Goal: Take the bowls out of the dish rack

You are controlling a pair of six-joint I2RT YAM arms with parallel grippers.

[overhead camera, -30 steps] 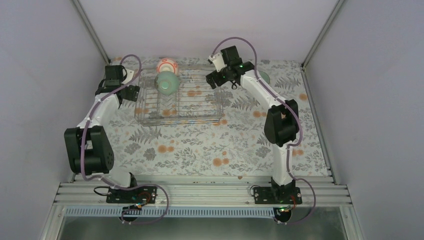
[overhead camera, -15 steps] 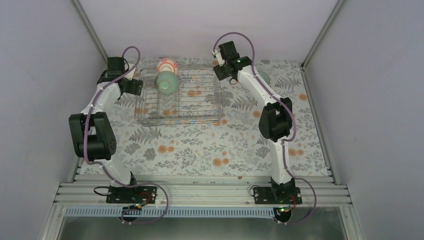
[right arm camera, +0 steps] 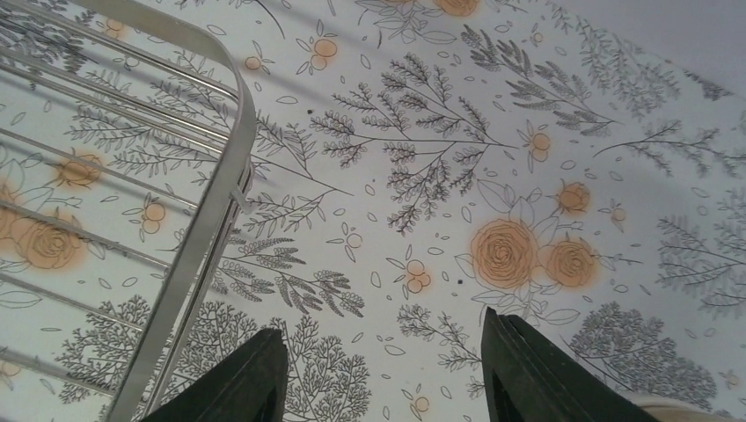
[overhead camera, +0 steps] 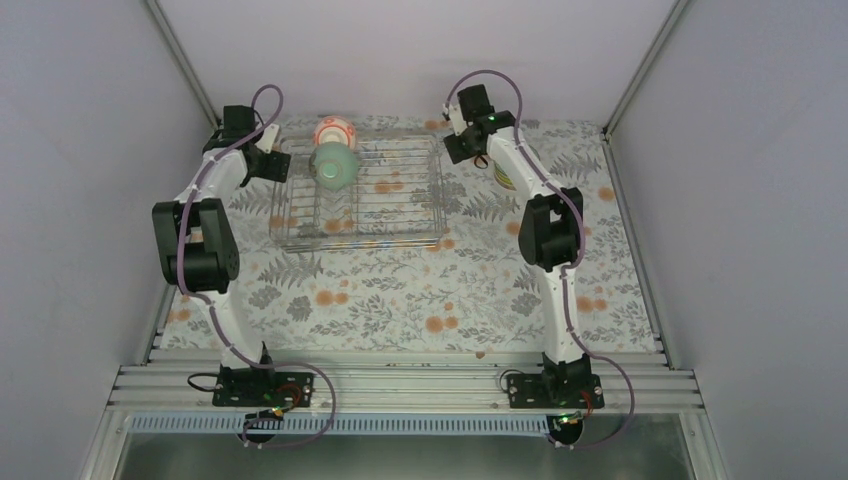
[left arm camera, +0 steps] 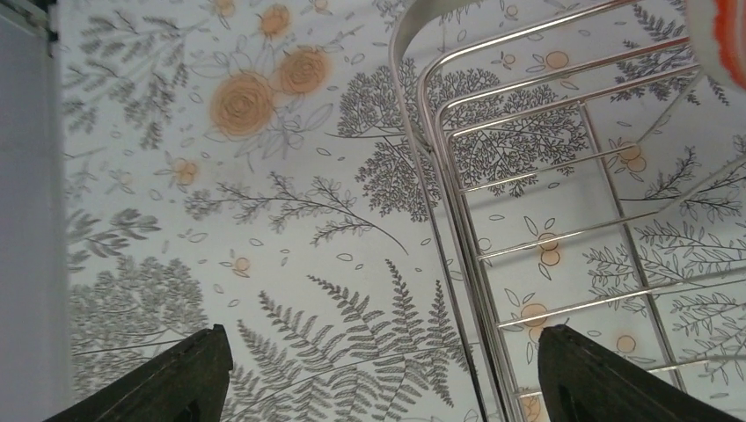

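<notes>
Silver wire dish rack (overhead camera: 400,205); mint bowl (overhead camera: 334,165)

White arms (overhead camera: 207,195), black joints (overhead camera: 196,252), purple cables (overhead camera: 173,268), dark left gripper (left arm camera: 380,331) fingers (left arm camera: 176,380).

Under my left pincer (left arm camera: 387,387), jaws wide, the dish rack (left arm camera: 422,176) rim runs thru the gap, nearer my right finger, so straight down = wire. There's open tablecloth (left arm camera: 264,264) to its left, then the wall (left arm camera: 26,220). The white/orange bowl (left arm camera: 721,35) is fwd-right. My right pincer (right arm camera: 383,387) is half open, w/ bare cloth below and the rack rim just off my left finger.
</notes>
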